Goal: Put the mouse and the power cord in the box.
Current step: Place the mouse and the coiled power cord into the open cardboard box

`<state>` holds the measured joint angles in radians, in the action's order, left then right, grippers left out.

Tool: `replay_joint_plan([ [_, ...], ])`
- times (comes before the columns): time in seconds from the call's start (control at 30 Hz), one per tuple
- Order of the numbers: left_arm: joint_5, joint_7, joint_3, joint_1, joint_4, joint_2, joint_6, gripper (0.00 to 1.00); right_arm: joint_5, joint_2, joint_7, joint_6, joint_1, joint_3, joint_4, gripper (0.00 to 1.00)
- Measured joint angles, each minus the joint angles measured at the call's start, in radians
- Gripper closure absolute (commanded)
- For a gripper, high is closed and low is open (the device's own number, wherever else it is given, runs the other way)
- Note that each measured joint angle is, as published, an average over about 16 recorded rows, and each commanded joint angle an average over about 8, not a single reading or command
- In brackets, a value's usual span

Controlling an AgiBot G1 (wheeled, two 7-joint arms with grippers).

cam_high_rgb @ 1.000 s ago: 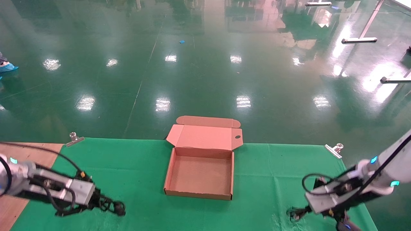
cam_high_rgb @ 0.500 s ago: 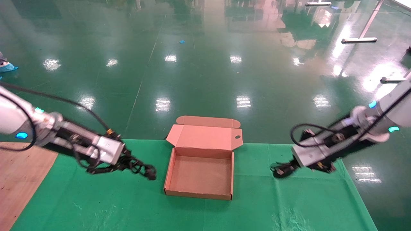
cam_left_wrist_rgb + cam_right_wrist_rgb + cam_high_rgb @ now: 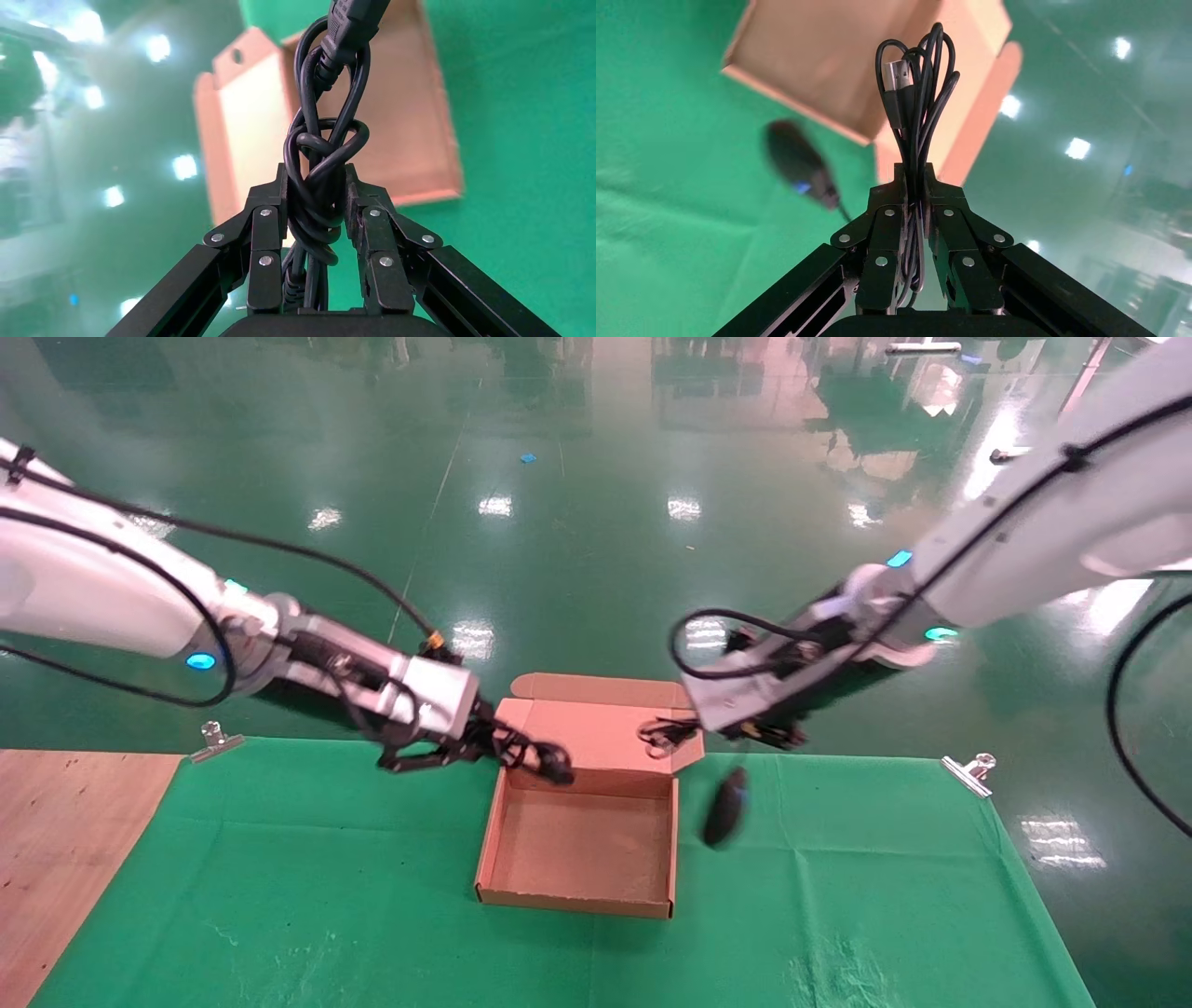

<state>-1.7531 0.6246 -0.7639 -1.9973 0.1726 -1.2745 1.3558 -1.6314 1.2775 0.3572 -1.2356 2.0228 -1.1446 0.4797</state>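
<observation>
Left gripper (image 3: 316,210) clamps the cord (image 3: 323,168), right gripper (image 3: 916,203) pinches the mouse (image 3: 725,805) cable — mouse dangles beside the box (image 3: 577,896); center both over it before releasing.

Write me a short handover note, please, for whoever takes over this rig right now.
Left gripper: shut on the power cord, above the box at its rear left corner.
Right gripper: shut on the bundled mouse cable, by the lid's right edge; the mouse dangles outside the box's right wall.
Box: open, nothing inside.
Done: both items lifted.
Left: lower each into the box and release.
</observation>
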Motion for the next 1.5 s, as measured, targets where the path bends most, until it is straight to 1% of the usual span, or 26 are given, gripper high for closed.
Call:
replay_joint_plan([
  [0.17,0.011,0.005,0.009,-0.012,-0.021,-0.032,-0.051,1.00,0.017,0.053,0.023,0.048,0.011,0.006,-0.054,1.00],
  [0.33,0.019,0.020,0.015,-0.013,-0.044,-0.055,-0.111,1.00,0.038,0.080,0.043,0.102,0.014,0.005,-0.077,1.00],
  [0.7,0.038,0.047,0.023,0.013,-0.062,-0.072,-0.234,1.00,0.078,0.085,0.046,0.241,-0.012,-0.026,-0.051,1.00],
  [0.93,0.053,0.051,0.025,0.033,-0.053,-0.074,-0.275,1.00,0.096,0.083,0.040,0.300,-0.021,-0.050,-0.039,1.00],
  [1.07,0.086,0.063,0.042,0.060,-0.042,-0.072,-0.298,1.00,0.106,0.082,0.037,0.309,-0.019,-0.065,-0.037,1.00],
  [1.2,0.143,0.102,0.076,0.107,-0.024,-0.068,-0.323,1.00,0.117,0.081,0.034,0.297,-0.013,-0.079,-0.039,1.00],
  [1.33,0.211,0.166,0.119,0.173,0.000,-0.064,-0.365,1.00,0.131,0.079,0.034,0.260,-0.004,-0.092,-0.046,1.00],
  [1.5,0.289,0.282,0.170,0.272,0.041,-0.063,-0.452,1.00,0.151,0.078,0.039,0.194,0.008,-0.107,-0.060,1.00],
])
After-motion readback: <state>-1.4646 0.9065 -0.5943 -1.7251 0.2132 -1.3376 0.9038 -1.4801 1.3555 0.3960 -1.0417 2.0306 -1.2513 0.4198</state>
